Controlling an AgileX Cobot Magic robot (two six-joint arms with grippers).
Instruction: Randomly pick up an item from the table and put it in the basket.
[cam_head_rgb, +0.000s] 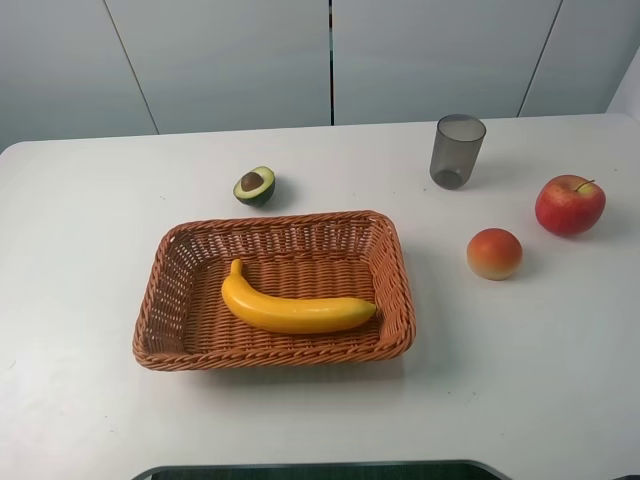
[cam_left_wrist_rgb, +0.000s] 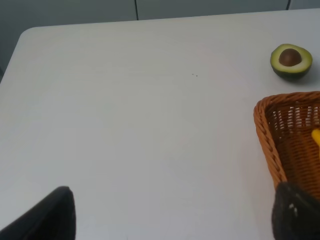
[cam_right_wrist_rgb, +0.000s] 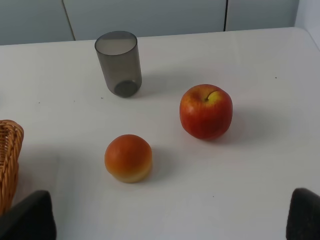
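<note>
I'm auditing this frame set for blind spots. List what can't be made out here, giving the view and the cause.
- Banana: left wrist view shows only a yellow sliver; the picture's edge cuts it off.
- Basket: right wrist view shows one corner; the edge cuts the rest.
- Left claw and right claw: only dark fingertips enter the wrist views; absent from the exterior view.
- Dark strip: exterior view, cut by the edge, unidentifiable.

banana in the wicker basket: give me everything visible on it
The smooth curved yellow banana looks plastic-glossy and whole, with a stubby stem end pointing up-left and a darker tip at the right. It lies flat on the floor of the orange-brown woven wicker basket, running diagonally toward the front right. No gripper touches it.
</note>
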